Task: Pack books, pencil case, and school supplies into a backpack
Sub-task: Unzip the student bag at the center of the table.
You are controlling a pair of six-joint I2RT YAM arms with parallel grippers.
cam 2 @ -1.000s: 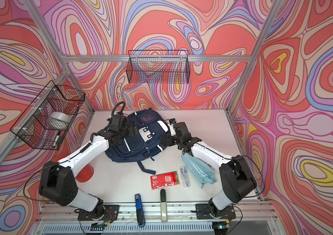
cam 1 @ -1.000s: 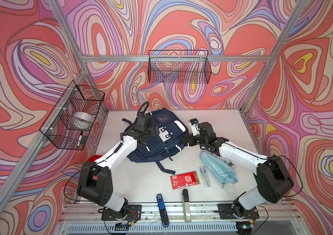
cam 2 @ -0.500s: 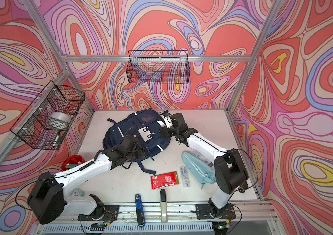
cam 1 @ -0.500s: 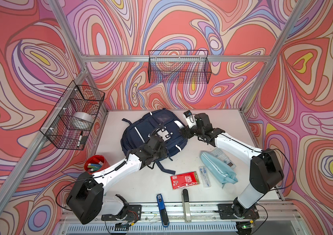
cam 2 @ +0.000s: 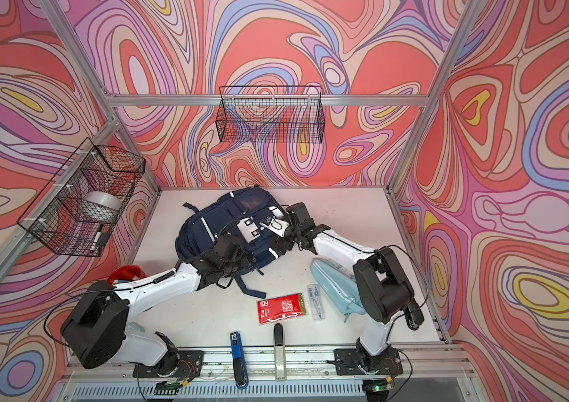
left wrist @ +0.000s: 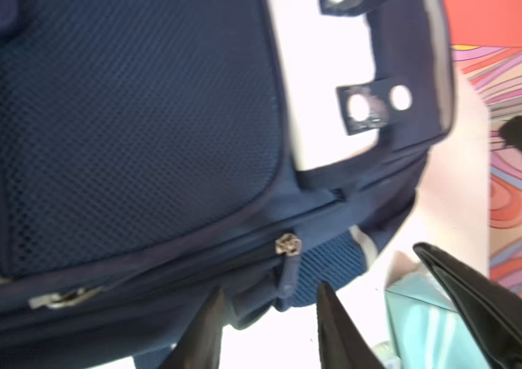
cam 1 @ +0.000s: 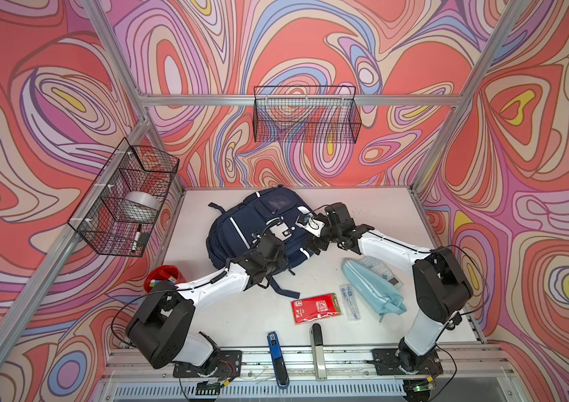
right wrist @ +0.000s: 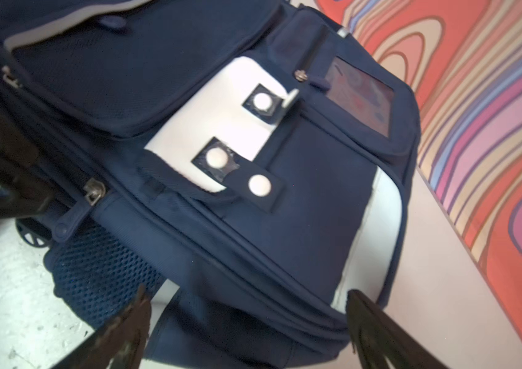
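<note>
The navy backpack (cam 1: pixel 241 222) lies front-up toward the back of the table (cam 1: pixel 224 313). My left gripper (left wrist: pixel 269 289) stands partly open with a zip pull (left wrist: pixel 286 274) between its tips, not pinched. My right gripper (right wrist: pixel 247 295) is spread wide astride the pack's side. The pencil case (cam 1: pixel 373 289), pen pack (cam 1: pixel 351 302) and red packet (cam 1: pixel 314 308) lie nearer me. The pencil case overlaps the calculator (cam 1: pixel 377 265), just beside my right forearm.

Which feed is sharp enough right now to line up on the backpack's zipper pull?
Left wrist view: motion-blurred throughout, white patch blown out, zipper pull smeared but findable. Right wrist view: sharper, zipper pull crisp, only the corners soft. Both top views: evenly lit, backpack clear but its zips tiny.
</note>
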